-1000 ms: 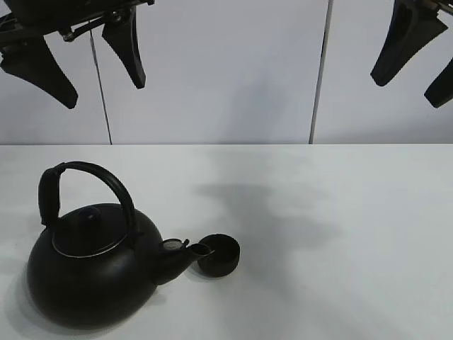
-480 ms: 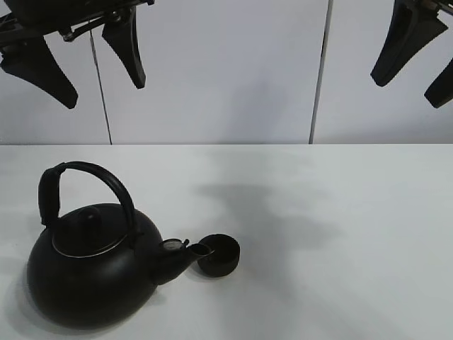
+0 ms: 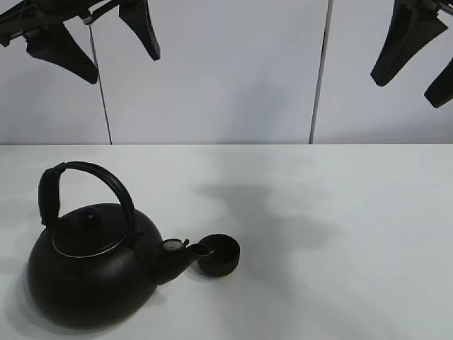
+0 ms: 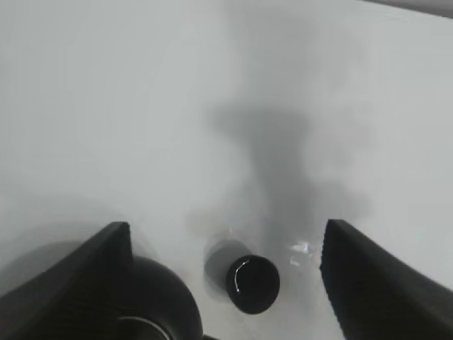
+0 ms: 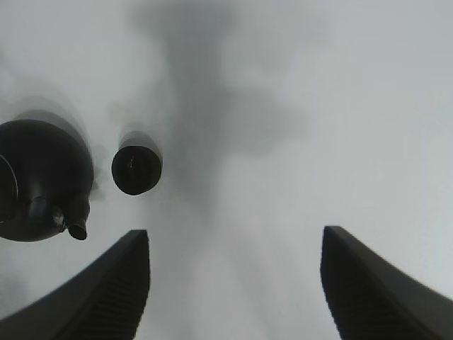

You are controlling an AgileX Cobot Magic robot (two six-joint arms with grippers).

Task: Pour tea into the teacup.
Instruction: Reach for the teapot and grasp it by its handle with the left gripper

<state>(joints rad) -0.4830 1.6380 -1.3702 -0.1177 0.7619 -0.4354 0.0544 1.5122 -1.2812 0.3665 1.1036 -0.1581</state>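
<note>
A large round black kettle (image 3: 92, 265) with an arched handle stands upright at the table's front left, its spout pointing right at the teacup (image 3: 219, 254). The teacup is a small matte-black handleless cup standing just right of the spout tip. It also shows in the left wrist view (image 4: 253, 284) and the right wrist view (image 5: 136, 170), with the kettle beside it (image 5: 42, 180). My left gripper (image 3: 92, 35) hangs open and empty high above the kettle. My right gripper (image 3: 417, 53) hangs open and empty high at the upper right.
The white table (image 3: 325, 241) stretches to the right of the teacup and behind the kettle. A white panelled wall (image 3: 226, 71) with dark vertical seams stands behind the table.
My left gripper has risen and shifted a little to the right. The kettle, the teacup and the right gripper have not moved.
</note>
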